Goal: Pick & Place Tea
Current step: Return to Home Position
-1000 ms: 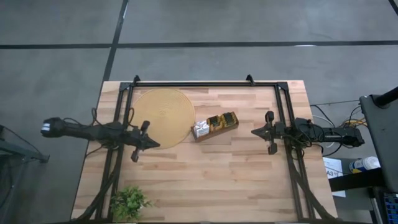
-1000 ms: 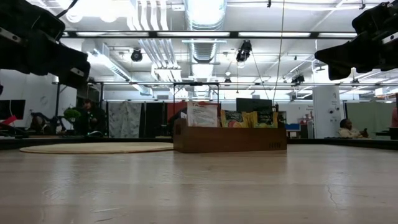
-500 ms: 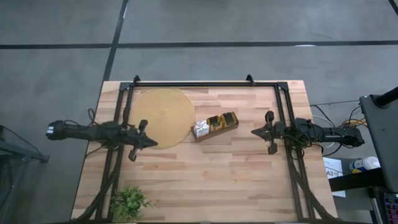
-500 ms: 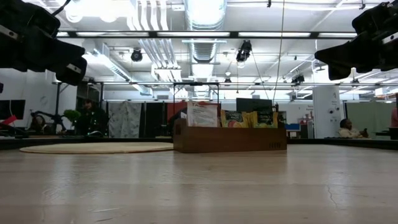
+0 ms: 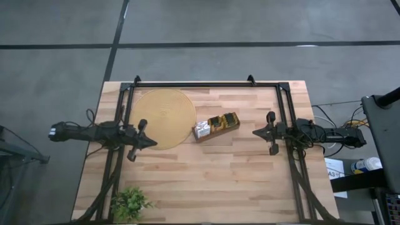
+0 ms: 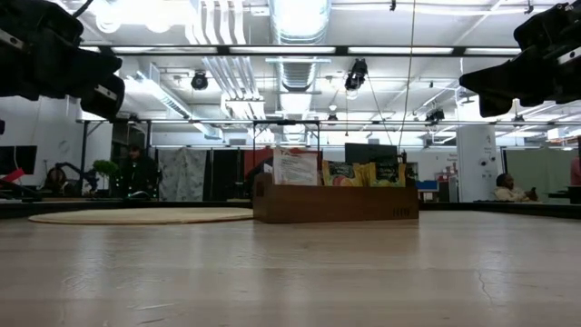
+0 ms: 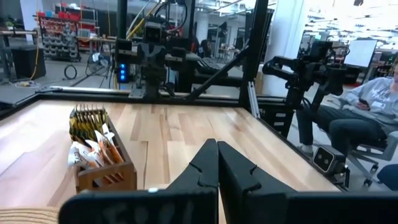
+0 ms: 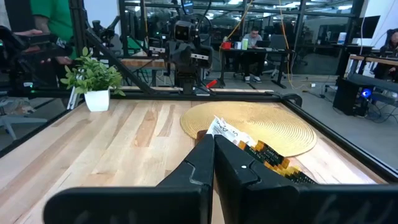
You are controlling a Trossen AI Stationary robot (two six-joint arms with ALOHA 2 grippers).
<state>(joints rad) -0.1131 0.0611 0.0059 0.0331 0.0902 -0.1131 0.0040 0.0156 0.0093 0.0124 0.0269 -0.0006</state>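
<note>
The tea sachets [image 5: 215, 124] stand on edge in a long brown wooden tray [image 6: 336, 203] at mid-table, its left end lying on the edge of a round woven mat [image 5: 164, 117]. White sachets sit at the tray's left end, orange and dark green-yellow ones [image 7: 87, 121] further along. My left gripper [image 5: 154, 143] hovers shut over the mat's near edge, left of the tray, pointing level past its near side. My right gripper [image 5: 254, 132] hovers shut to the right of the tray, also level. Both show shut in their wrist views, the left gripper [image 7: 217, 152] and the right gripper [image 8: 214, 142].
A small potted plant [image 5: 130, 203] stands at the near left corner. A black frame [image 5: 194, 84] runs along the far edge and both sides of the table. Bare wood lies between the tray and the near edge. People sit in the room beyond the table.
My left arm has folded back a little toward the table's left edge, and its gripper has risen slightly, staying shut. The tea and the tray have not moved.
</note>
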